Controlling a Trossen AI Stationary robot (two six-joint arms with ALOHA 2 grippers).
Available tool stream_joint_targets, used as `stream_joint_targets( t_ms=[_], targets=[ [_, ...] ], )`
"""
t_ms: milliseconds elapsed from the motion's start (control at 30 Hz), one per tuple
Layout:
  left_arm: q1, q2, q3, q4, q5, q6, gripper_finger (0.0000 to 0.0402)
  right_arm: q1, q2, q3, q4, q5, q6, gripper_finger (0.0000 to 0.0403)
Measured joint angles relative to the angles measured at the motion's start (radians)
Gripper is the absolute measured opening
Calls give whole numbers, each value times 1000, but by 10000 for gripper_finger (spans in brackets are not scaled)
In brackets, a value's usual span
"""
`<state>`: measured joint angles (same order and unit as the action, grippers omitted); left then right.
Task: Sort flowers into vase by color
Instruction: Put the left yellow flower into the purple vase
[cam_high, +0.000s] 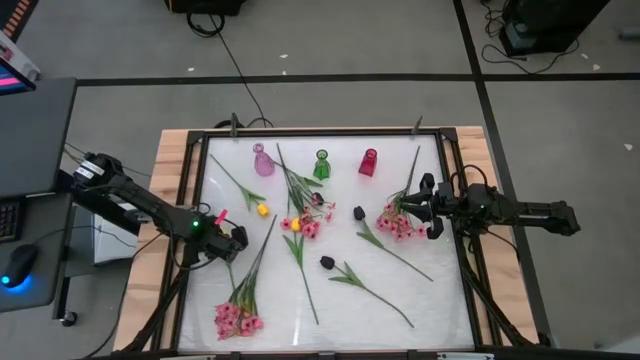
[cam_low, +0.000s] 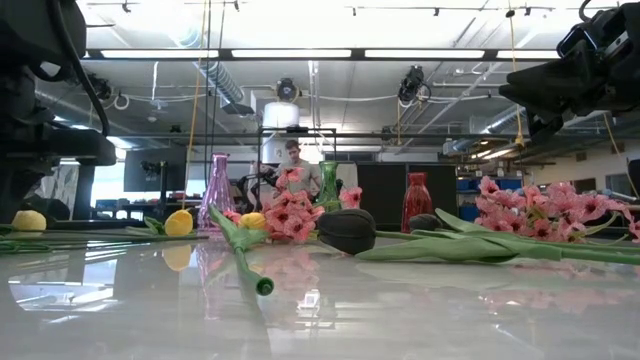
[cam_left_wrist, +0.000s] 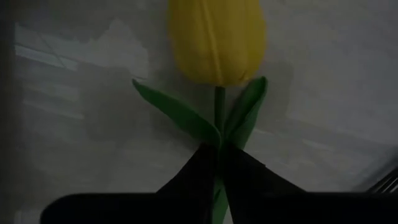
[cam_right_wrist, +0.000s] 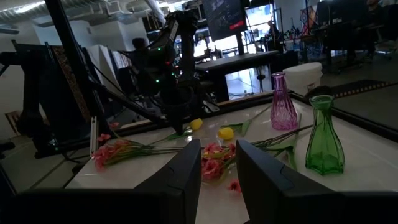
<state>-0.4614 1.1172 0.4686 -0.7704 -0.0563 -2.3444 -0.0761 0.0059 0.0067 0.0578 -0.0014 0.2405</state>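
Fingers of the left gripper (cam_left_wrist: 219, 163) are pinched shut on the green stem of a yellow tulip (cam_left_wrist: 216, 40), just below its two leaves; that tulip lies on the white table (cam_high: 400, 300) on the left-arm side of the green vase (cam_high: 321, 165), nearer the front edge than the vase; the step in hand looks like the pick-up of this flower, grip made but lift not yet done; next, I'd judge, it must be raised and its stem end steered into a narrow vase mouth; the right gripper (cam_right_wrist: 217, 163) hovers on the other side of the green vase, over a pink spray (cam_high: 398, 222), fingers narrowly apart and holding nothing I can see
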Motion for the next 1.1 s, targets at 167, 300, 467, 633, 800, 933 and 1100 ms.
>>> stream_joint_targets(
  t_ms=[167,300,467,633,800,933,1100],
  targets=[
    [0,0,0,2,-8,16,27,0,0,0,0,0,0,110],
    [0,0,0,10,-17,50,27,0,0,0,0,0,0,110],
    [0,0,3,30,-38,63,27,0,0,0,0,0,0,110],
    [1,0,25,39,-108,79,27,0,0,0,0,0,0,110],
    [38,0,46,37,-133,154,27,0,0,0,0,0,0,110],
    [75,0,59,36,-137,234,27,0,0,0,0,0,0,110],
    [130,0,83,34,-140,340,27,0,0,0,0,0,0,110]
  ],
)
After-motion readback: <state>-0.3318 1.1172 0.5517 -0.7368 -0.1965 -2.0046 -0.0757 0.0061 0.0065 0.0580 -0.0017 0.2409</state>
